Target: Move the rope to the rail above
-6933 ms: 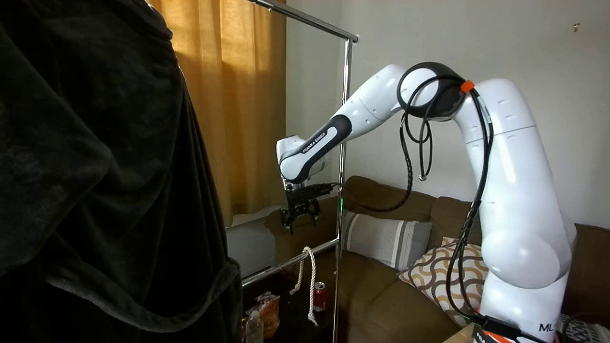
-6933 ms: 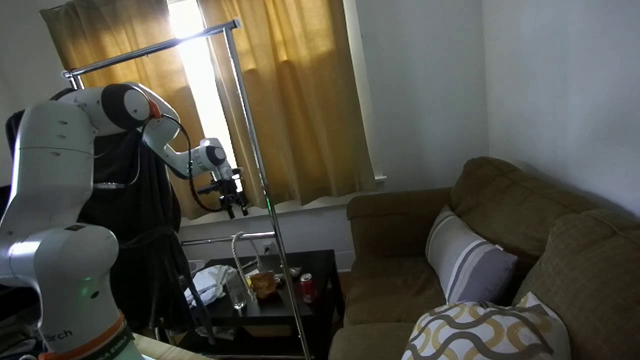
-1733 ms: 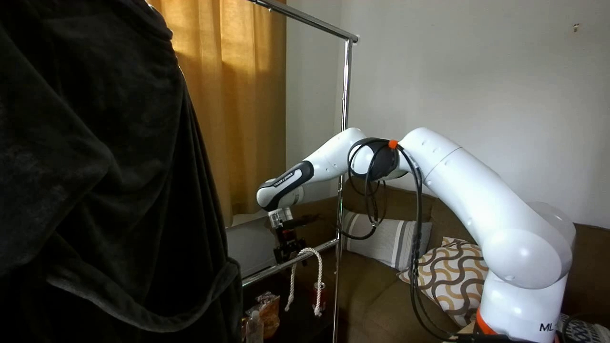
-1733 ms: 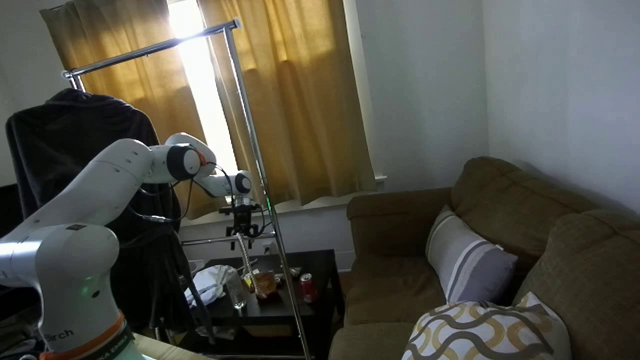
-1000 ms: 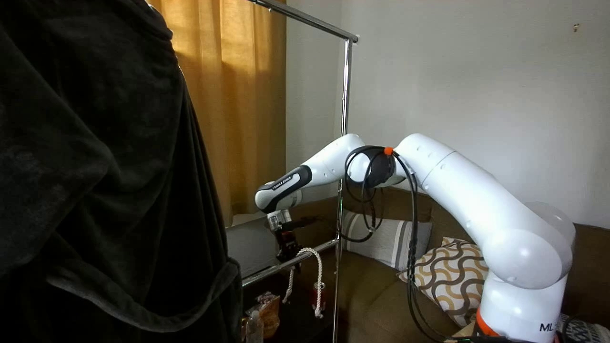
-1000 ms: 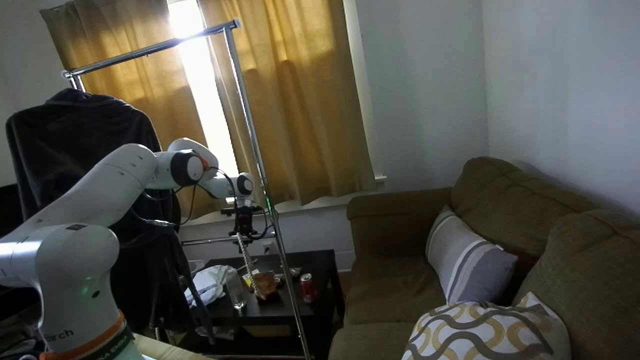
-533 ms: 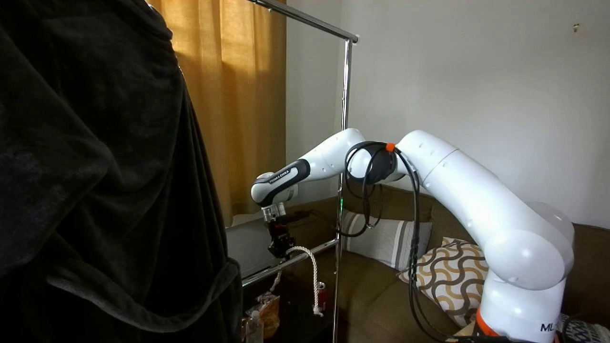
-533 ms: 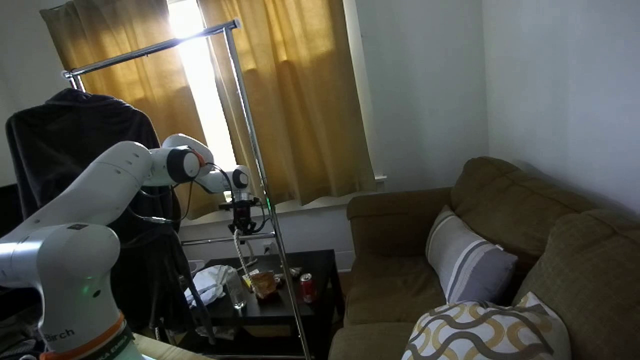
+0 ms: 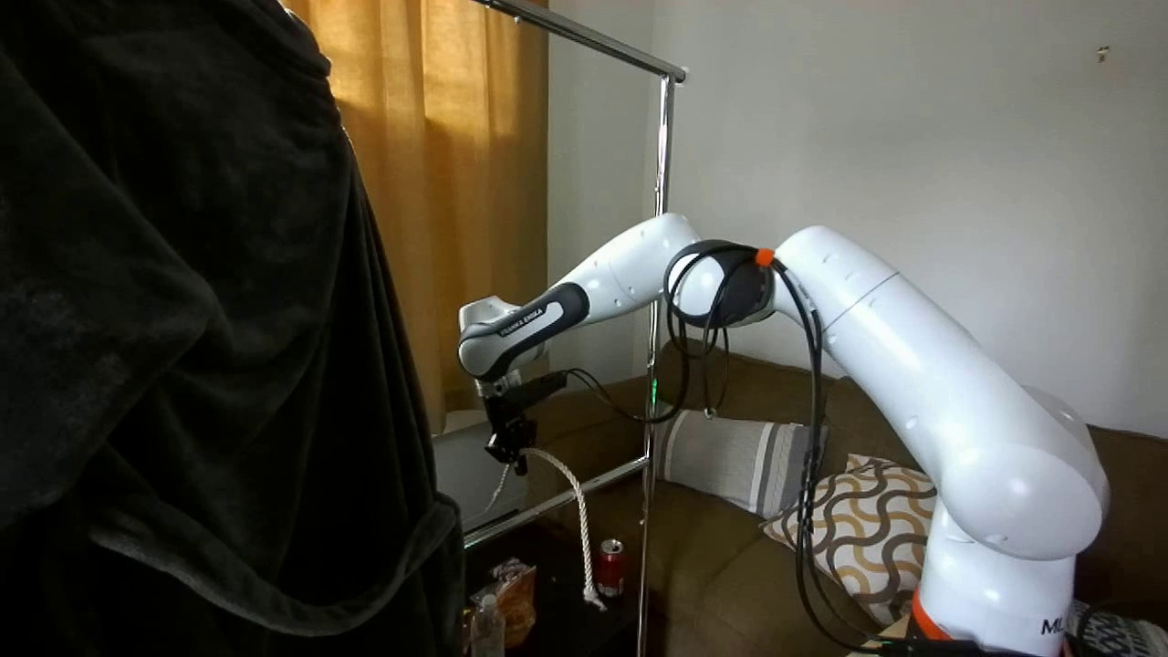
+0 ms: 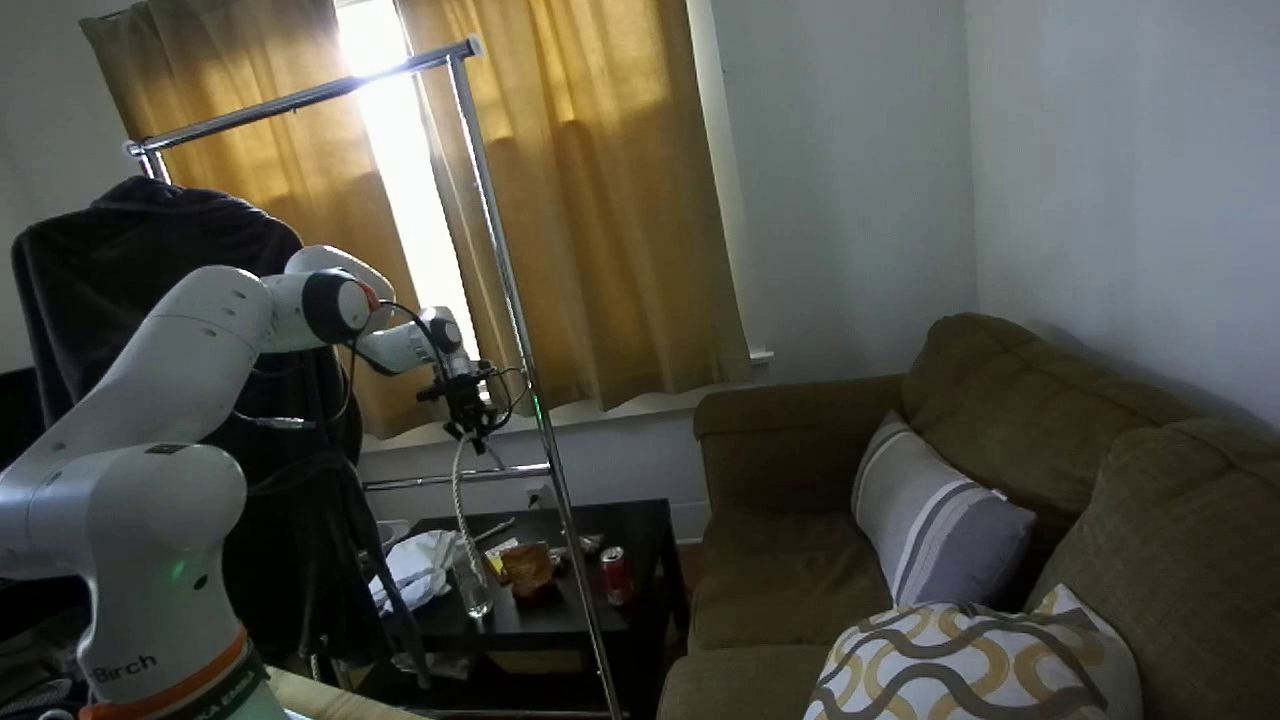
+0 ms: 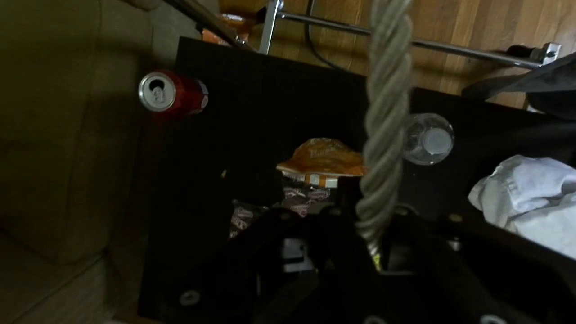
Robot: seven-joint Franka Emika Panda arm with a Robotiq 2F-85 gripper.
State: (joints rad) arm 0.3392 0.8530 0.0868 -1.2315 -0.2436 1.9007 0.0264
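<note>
A white twisted rope (image 9: 577,497) hangs bent over my gripper (image 9: 518,461), one long end dangling in front of the rack's lower crossbar and the shorter part falling behind the fingers. In the wrist view the rope (image 11: 389,99) runs down between the dark fingers, which are shut on it. My gripper (image 10: 475,440) also shows a little above the crossbar in an exterior view, with the rope (image 10: 458,490) hanging below. High above, the silver rail (image 9: 593,38) forms the rack's top; the same rail (image 10: 300,98) crosses before the bright window. The wrist view does not show it.
The lower crossbar (image 9: 607,476) and the vertical pole (image 10: 505,265) stand close to the gripper. A dark robe (image 10: 150,270) hangs on the rack. On the black table (image 10: 545,625) are a red can (image 11: 173,93), a clear bottle (image 11: 427,139), snack bags and white cloth.
The jaws have closed on the rope, which earlier lay over the lower crossbar. Gripper and rope have risen off that bar and shifted toward the robe.
</note>
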